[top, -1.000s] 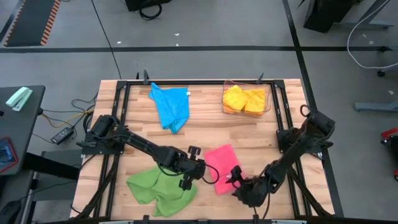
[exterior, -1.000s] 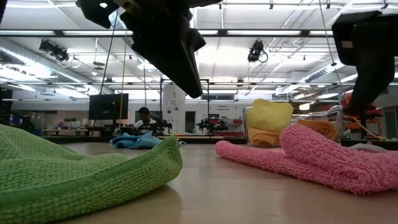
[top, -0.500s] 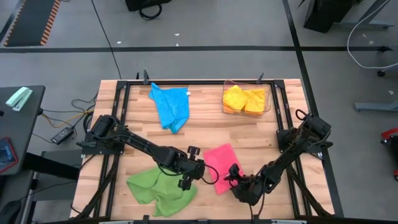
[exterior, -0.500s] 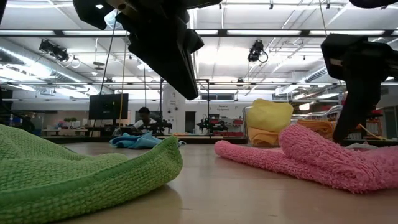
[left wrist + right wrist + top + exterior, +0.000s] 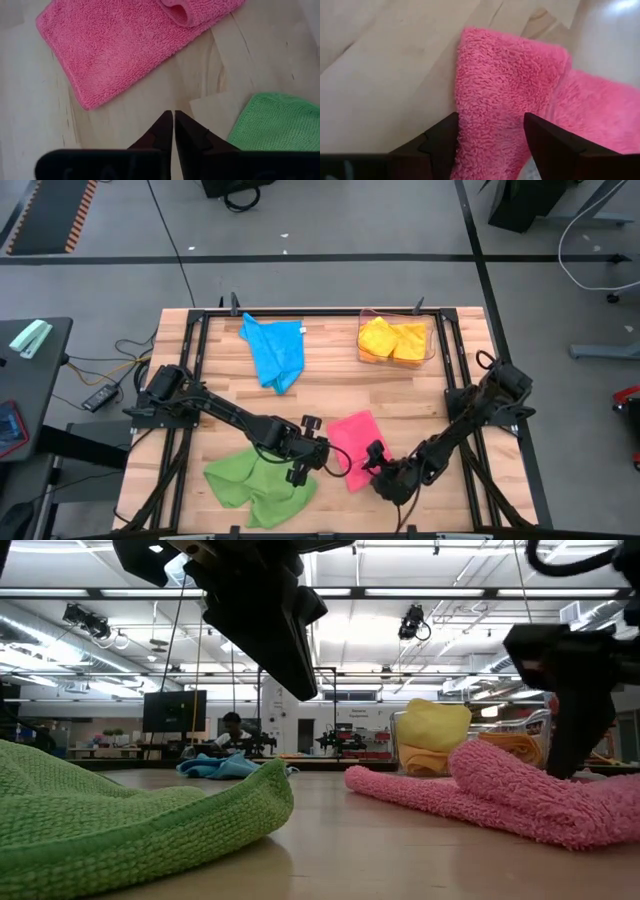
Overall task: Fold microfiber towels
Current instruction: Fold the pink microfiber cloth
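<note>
Two grippers down near the pink towel at the table's front middle. Right gripper parted wide, straddling a raised fold at that towel's front right corner, not yet clamped. Left gripper pinched shut on nothing, above bare wood between the pink towel and the green towel, which lies crumpled at front left. Blue towel rumpled at the back, left of centre. Yellow and orange towels inside the clear bin at back right.

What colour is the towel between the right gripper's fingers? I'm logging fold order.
Pink towel; the right wrist view shows it best.
</note>
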You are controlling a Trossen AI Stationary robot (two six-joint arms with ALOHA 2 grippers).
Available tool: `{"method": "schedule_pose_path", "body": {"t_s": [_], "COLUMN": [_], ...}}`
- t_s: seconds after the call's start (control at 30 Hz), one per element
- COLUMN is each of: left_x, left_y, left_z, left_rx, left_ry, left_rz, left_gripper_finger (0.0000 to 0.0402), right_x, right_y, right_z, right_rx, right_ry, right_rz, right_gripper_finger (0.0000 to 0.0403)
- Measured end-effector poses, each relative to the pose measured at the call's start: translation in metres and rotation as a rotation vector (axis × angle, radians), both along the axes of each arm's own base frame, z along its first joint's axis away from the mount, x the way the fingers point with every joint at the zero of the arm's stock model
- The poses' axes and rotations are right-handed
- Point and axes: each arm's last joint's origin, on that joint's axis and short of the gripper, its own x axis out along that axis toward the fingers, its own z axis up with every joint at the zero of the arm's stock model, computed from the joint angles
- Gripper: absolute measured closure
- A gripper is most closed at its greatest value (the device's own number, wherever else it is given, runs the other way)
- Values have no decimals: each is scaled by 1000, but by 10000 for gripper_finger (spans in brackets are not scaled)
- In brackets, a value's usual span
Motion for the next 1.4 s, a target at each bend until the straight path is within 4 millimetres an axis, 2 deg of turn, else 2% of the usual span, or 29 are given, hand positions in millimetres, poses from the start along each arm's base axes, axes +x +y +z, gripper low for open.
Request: {"method": "schedule_pose_path", "body": {"t_s": [0.17, 0.37, 0.7, 0.9, 1.03, 1.17, 1.4], "left_x": [0, 1, 1, -1, -3, -3, -3], "left_y": [0, -1, -1, -6, -13, -16, -15], "left_z": [0, 1, 1, 1, -2, -6, -7], "left_rx": [-3, -7, -18, -20, -17, -14, -12], "left_ry": [-5, -14, -13, -11, -6, -2, 6], "left_rz": [0, 0, 16, 7, -13, -25, -15], "left_gripper_finger": [383, 382, 376, 385, 381, 378, 386], "right_x": [6, 11, 17, 14, 11, 9, 9], "right_y": [-10, -16, -28, -29, -27, -26, -23], "right_z": [-2, -3, 14, 39, 47, 49, 47], "right_rx": [71, 127, 325, 536, 653, 785, 882], "right_ry": [48, 97, 188, 233, 299, 411, 515], "right_rz": [-33, 27, 92, 164, 199, 178, 190], "right_gripper_finger": [198, 239, 357, 364, 364, 364, 365]}}
